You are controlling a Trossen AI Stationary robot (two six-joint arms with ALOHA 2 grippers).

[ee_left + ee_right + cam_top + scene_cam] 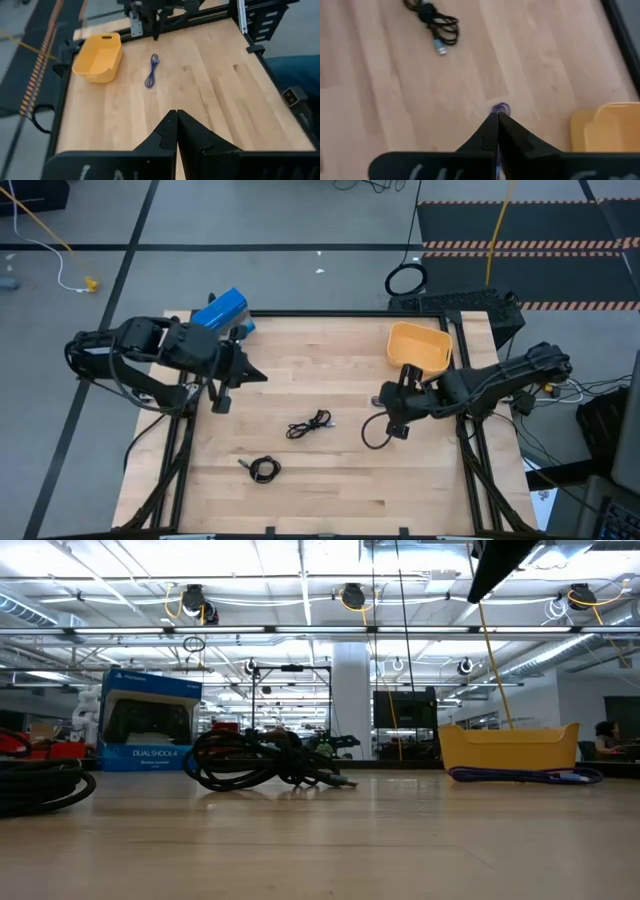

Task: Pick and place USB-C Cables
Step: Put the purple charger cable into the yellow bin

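Note:
The bluish-purple cable [372,432] [151,75] lies slack on the wood, near the yellow bin [398,340] [510,748]. My right gripper [396,430] [497,116] is shut and hangs well above the cable. The low view shows its tip [472,598] high over the table, with the cable [525,776] flat below. One black cable [310,424] [432,22] rests mid-table. The other black coil [263,469] lies nearer the near edge. My left gripper [256,376] [176,114] is shut and waits over the table's left part.
A blue game-controller box [220,310] [150,725] stands at the far left corner. A large black ring [405,280] lies on the floor beyond the far edge. Black frame rails border the table. Bare wood stretches along the near edge and between the cables.

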